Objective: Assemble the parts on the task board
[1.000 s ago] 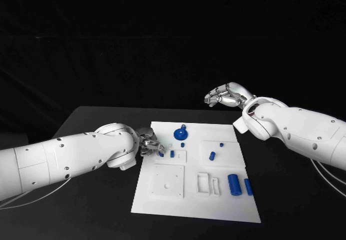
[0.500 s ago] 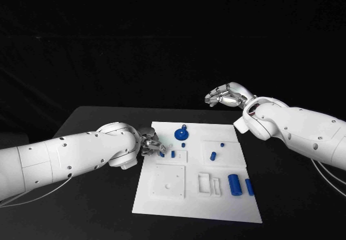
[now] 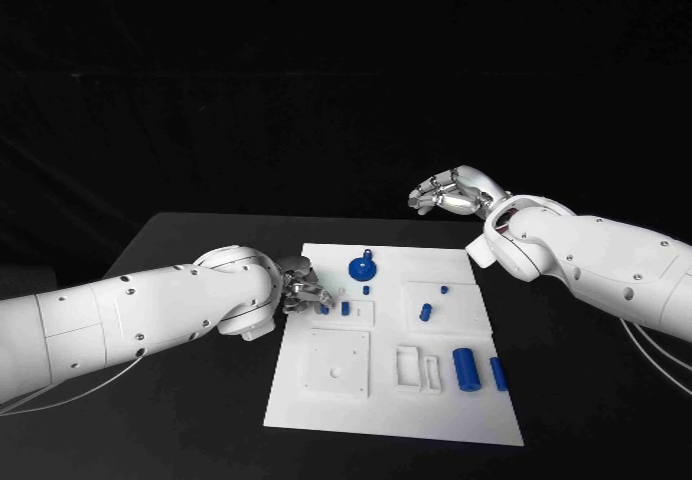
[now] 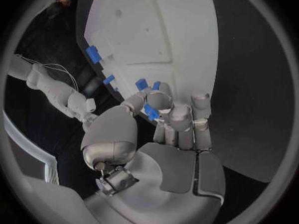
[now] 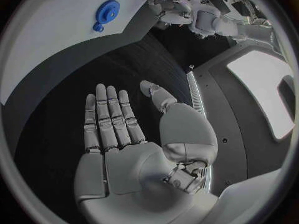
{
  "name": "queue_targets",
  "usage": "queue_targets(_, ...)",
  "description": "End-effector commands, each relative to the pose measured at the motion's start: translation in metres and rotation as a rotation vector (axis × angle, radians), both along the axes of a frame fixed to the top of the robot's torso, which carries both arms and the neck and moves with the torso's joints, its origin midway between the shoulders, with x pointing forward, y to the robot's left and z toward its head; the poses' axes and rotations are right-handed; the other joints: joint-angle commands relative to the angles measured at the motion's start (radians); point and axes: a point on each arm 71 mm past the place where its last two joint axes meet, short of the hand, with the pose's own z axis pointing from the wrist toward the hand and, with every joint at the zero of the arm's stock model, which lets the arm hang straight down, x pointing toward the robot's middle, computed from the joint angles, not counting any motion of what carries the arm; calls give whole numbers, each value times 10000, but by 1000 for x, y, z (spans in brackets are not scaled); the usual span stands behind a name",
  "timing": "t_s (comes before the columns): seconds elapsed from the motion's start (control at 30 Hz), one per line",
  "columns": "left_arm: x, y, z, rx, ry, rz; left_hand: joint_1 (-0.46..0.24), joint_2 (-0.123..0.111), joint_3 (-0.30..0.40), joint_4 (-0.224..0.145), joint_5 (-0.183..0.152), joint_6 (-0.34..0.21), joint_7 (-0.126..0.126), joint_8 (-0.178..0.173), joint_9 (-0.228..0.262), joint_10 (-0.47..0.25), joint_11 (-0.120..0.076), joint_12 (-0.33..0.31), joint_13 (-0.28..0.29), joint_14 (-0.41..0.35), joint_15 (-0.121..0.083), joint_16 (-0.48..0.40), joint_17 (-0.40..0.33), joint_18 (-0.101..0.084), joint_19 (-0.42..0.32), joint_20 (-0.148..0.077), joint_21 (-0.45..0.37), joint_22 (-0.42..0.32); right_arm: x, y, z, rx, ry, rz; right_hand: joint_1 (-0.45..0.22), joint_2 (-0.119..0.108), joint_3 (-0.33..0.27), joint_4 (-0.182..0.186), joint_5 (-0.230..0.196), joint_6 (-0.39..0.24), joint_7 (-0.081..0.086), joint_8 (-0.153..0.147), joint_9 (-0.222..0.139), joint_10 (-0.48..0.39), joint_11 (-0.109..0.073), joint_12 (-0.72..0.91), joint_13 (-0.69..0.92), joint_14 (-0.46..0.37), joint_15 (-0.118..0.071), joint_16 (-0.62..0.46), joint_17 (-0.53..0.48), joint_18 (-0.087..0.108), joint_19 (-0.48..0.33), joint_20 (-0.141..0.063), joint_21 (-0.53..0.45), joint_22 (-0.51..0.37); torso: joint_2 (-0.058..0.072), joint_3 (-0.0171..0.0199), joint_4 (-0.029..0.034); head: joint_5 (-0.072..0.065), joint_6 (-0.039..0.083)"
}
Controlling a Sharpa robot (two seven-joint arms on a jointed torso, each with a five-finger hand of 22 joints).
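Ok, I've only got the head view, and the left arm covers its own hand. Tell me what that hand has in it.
Observer: In the left wrist view, the left hand holds nothing, with a small blue part by its fingertips, right at the task board.
Operator: Now check the right palm for me.
Observer: In the right wrist view, the right hand lies flat with its fingers straight and holds nothing, with the black table beyond it.
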Motion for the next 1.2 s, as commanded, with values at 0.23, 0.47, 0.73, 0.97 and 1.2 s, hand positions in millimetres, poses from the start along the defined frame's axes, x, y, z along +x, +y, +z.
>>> queue_targets(0.23,-5,-6,-5,80,278,-369,-344,-710,-53,689,-1252,1451,-809,-41,-42,-276,-234,33,-52,200,-501,18,-71,237,12,-1113,31,111,0,1,-1,7,41,148,-61,-22,-6,-10,55,-83,13,42,-15,77,26,-41,-9,29,20,-55,-18,66,-68,33,-39,11,4,-8,2,-16,-3)
queue_targets(0.47,-4,-4,-5,103,265,-325,-437,-902,-68,884,-1464,1438,-810,-33,-48,-272,-234,29,-72,198,-503,12,-86,252,4,-1114,31,112,0,1,-1,5,48,144,-61,-22,-6,-11,63,-84,14,42,-17,78,26,-44,-9,28,21,-56,-19,67,-68,34,-40,12,3,-7,1,-19,-11)
queue_targets(0.73,-1,1,-5,164,161,-164,-500,-1097,-48,1091,-1706,1417,-809,-28,-54,-275,-233,15,-99,191,-505,-4,-107,269,4,-1118,30,109,0,1,-2,5,49,139,-64,-24,-8,-11,72,-85,15,44,-20,80,27,-49,-9,28,21,-56,-20,68,-70,37,-42,14,3,-7,-2,-38,1)
queue_targets(0.97,2,7,0,-355,-202,348,-618,-2152,200,1939,-2112,1141,-712,-114,-65,-372,-140,-241,-298,76,-433,-269,-279,308,3,-1113,-3,69,0,-1,-3,1,58,108,-69,-28,-13,-10,77,-88,16,45,-24,80,28,-54,-10,26,22,-57,-22,70,-71,40,-43,16,9,-12,-12,-104,21)
queue_targets(1.2,3,7,4,-1112,-164,608,-685,-2665,-580,1929,-2078,-972,-67,-1400,-567,-748,420,-1149,-856,-274,68,-1172,-771,225,-403,-996,-300,-39,0,-1,-3,0,70,98,-72,-29,-15,-9,81,-90,17,46,-27,80,29,-58,-10,24,23,-58,-23,71,-73,41,-45,17,8,-18,-7,-146,41)
